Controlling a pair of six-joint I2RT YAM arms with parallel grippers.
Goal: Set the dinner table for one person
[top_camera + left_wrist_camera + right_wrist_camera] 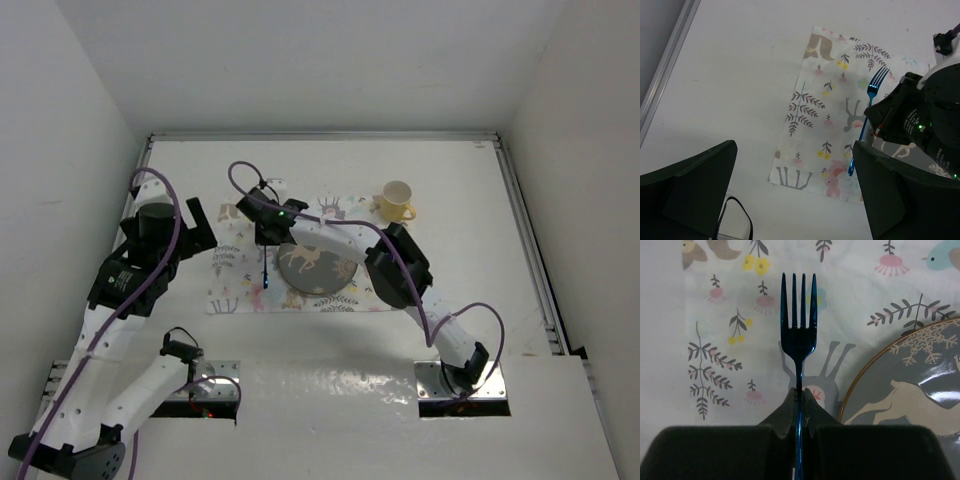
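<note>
One fork, one plate, one cup

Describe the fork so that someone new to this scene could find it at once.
On the white table lies a cloth printed with pastel animals and leaves, with a grey plate on it. Left of the plate, over the cloth, is the fork, its handle pinched in the right gripper. It is the only slim, shiny blue thing there, with four tines.

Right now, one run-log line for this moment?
step: fork placement | right pincer: shut on blue fork, over placemat, left of plate | left pincer: open, empty, by placemat's left edge | mug: at placemat's far right corner
</note>
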